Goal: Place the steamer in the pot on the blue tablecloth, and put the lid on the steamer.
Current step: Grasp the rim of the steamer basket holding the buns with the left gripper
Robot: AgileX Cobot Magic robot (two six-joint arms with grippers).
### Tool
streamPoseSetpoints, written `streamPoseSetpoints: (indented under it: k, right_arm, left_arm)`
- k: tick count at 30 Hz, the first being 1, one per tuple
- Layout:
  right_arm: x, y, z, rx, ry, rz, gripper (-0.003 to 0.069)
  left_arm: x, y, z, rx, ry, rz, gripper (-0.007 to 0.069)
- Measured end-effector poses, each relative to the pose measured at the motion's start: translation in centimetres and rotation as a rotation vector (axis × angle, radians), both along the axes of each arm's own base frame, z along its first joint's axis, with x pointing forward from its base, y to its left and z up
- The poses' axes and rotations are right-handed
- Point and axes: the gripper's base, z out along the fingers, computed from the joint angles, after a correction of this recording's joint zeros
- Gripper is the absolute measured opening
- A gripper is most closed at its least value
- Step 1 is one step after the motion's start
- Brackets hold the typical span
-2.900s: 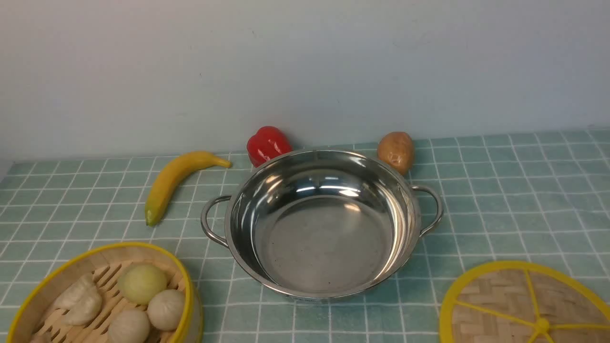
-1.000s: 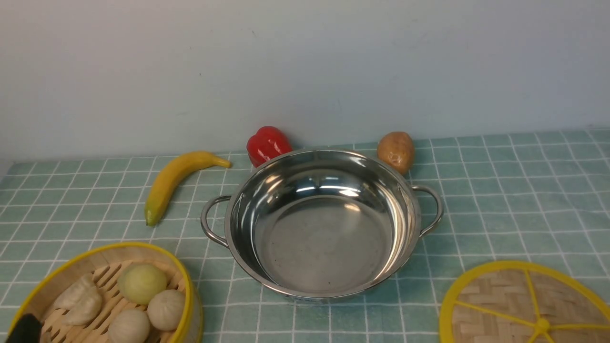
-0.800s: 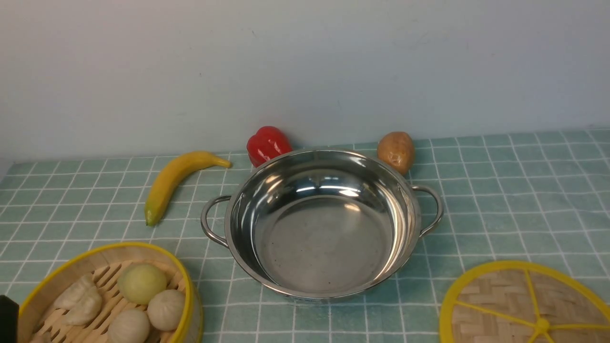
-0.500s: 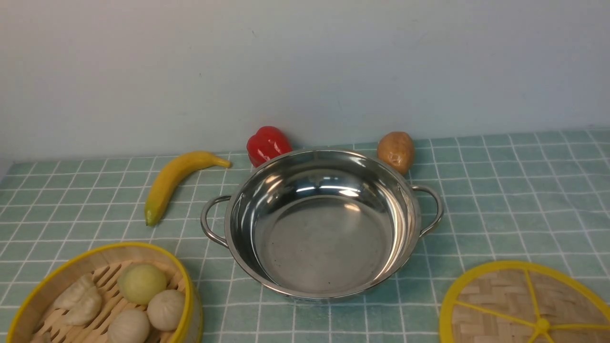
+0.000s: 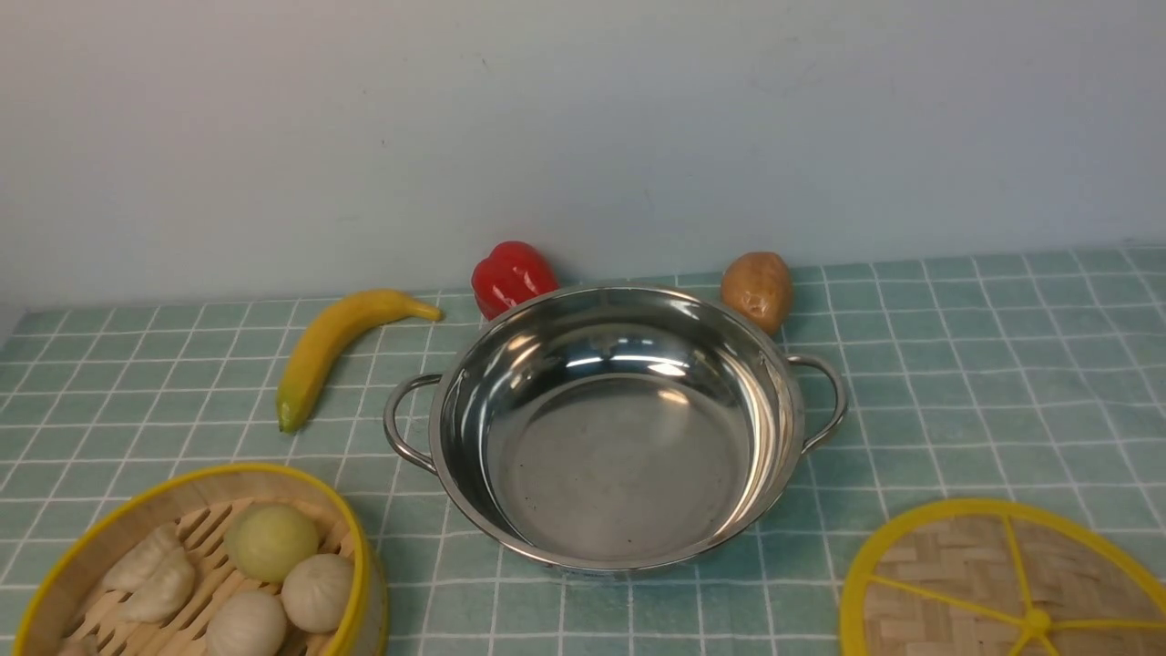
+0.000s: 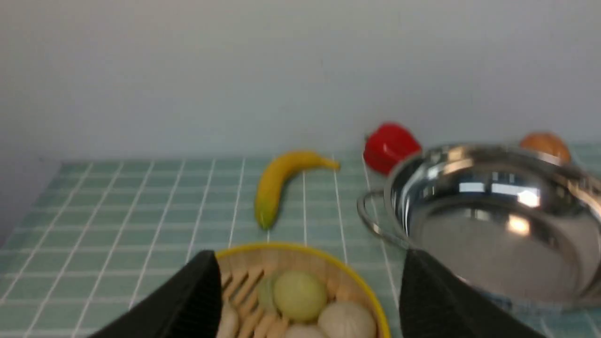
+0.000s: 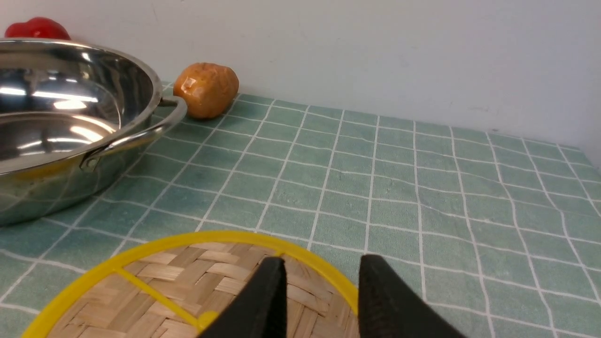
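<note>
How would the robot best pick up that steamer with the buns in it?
Probably by its thin wall under the yellow rim, pinched from above at the edge nearest the robot, one finger inside, one outside. The steamer sits upright and open, buns crowd its floor, and the open left gripper hovers on that side.

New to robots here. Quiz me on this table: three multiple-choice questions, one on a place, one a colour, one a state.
1. The steamer sits: A on the cloth, left of the pot; B inside the pot; C held in mid-air.
2. The pepper is: A green; B red; C yellow.
3. The left gripper is: A shut on the steamer; B shut on nothing; C open.
Answers: 1 A, it rests on the cloth. 2 B, plainly red. 3 C, its fingers stand wide apart.
</note>
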Motion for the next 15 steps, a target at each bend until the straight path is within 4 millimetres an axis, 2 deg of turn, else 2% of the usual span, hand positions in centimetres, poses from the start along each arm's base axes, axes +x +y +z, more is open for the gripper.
streamPoseSetpoints:
  k: [5,12,15]
  right_arm:
    - [0.0,0.0,0.0,0.000,0.000,0.000,0.0242]
    - [0.0,0.0,0.0,0.000,0.000,0.000,0.0242]
    - [0.0,0.0,0.0,0.000,0.000,0.000,0.0242]
  left_arm:
    - [1.6,-0.2,-1.2,0.030,0.238,-0.081,0.0472]
    - [3.4,-1.1,-1.6,-0.050,0.344,-0.196,0.0472]
    - [4.2,-1.3,-2.7,-0.074,0.534,-0.255,0.0472]
